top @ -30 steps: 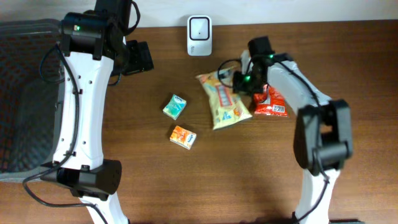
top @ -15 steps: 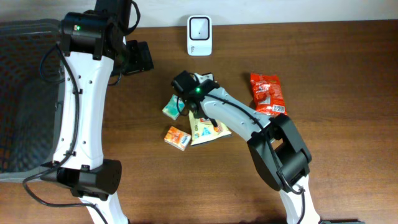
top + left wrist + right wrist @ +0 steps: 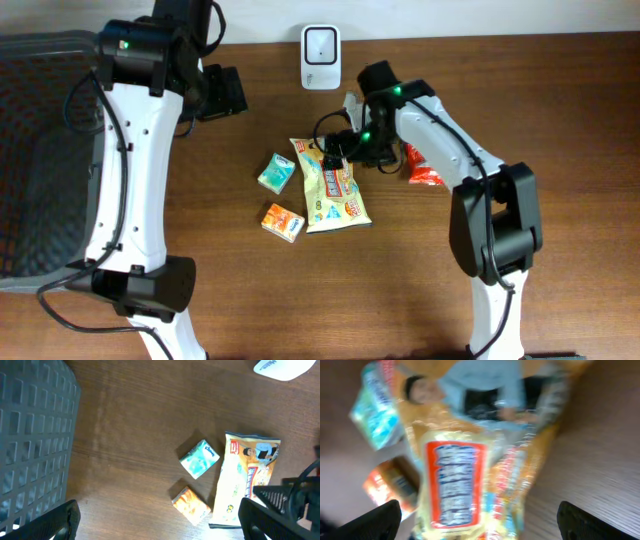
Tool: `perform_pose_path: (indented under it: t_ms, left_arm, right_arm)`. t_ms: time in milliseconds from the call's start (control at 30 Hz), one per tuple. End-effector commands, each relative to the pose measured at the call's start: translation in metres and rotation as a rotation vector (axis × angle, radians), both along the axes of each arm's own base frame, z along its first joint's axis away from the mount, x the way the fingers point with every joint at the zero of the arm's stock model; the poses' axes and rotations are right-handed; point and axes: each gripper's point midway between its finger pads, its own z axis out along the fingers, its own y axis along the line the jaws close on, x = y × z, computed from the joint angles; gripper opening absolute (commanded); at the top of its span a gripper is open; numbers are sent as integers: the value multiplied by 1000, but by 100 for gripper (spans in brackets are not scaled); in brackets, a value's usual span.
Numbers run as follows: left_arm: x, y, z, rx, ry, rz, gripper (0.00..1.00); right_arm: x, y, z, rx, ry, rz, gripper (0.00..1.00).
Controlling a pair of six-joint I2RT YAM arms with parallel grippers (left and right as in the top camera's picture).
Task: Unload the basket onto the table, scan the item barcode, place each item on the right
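A yellow snack bag (image 3: 331, 186) lies flat on the wooden table, printed side up. My right gripper (image 3: 336, 151) hovers over its top end. In the right wrist view its fingers stand wide apart at the lower corners, open (image 3: 480, 522), with the blurred bag (image 3: 485, 445) on the table beneath. A white scanner (image 3: 320, 44) sits at the table's far edge. My left gripper (image 3: 226, 92) is open, high at the back left, and looks down on the items (image 3: 160, 525). A red bag (image 3: 421, 167) lies partly under the right arm.
A teal tissue pack (image 3: 277, 173) and an orange pack (image 3: 283, 222) lie just left of the yellow bag. A dark mesh basket (image 3: 40, 150) fills the left side. In the left wrist view the right arm (image 3: 292, 500) enters from the right.
The right gripper has opened and let go of the yellow bag, which has been dragged left next to the two small packs. The right arm has swung back toward the right. The left arm has not moved.
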Motion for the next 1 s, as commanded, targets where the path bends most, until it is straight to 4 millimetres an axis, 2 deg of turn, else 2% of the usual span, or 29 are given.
perform_pose_path:
  t_ms: [0, 67, 100, 200, 333, 400, 433, 467, 500, 567, 600, 667, 767, 900, 967]
  left_arm:
    - [1, 0, -1, -2, 0, 6, 99]
    - [1, 0, -1, -2, 0, 6, 99]
    - [1, 0, -1, -2, 0, 7, 99]
    - [1, 1, -1, -2, 0, 7, 99]
    - [1, 1, -1, -2, 0, 7, 99]
    - [1, 1, -1, -2, 0, 7, 99]
    - [1, 1, -1, -2, 0, 7, 99]
    - [1, 1, -1, -2, 0, 7, 99]
    - [1, 1, -1, -2, 0, 7, 99]
    - [1, 1, -1, -2, 0, 7, 99]
    - [1, 1, -1, -2, 0, 7, 99]
    - [1, 1, -1, -2, 0, 7, 99]
    - [1, 1, -1, -2, 0, 7, 99]
    - [1, 1, -1, -2, 0, 7, 99]
    - [1, 1, -1, -2, 0, 7, 99]
  right_arm:
    - [-15, 23, -2, 81, 37, 63, 99]
    - [-4, 8, -5, -73, -16, -14, 99]
    - [-1, 6, 1, -107, -49, -20, 99]
    - [-9, 30, 9, -103, -93, 33, 99]
    - [-13, 41, -20, -329, -171, -5, 99]
    - [-14, 48, -30, -376, -191, -37, 100]
    - [-13, 47, -36, -411, -196, -74, 94]
    - [-10, 41, -41, -445, -203, -100, 84]
    - [-6, 35, -43, -476, -215, -121, 64]
    - [-2, 28, -44, -485, -213, -135, 16]
    - [-1, 26, -44, -486, -212, -141, 4]
    - [2, 21, -45, -481, -203, -159, 4]
    - [3, 26, -31, -335, -126, -175, 4]
    - [13, 30, 16, 86, 39, -164, 4]
    - [19, 24, 37, 297, 90, -137, 4]
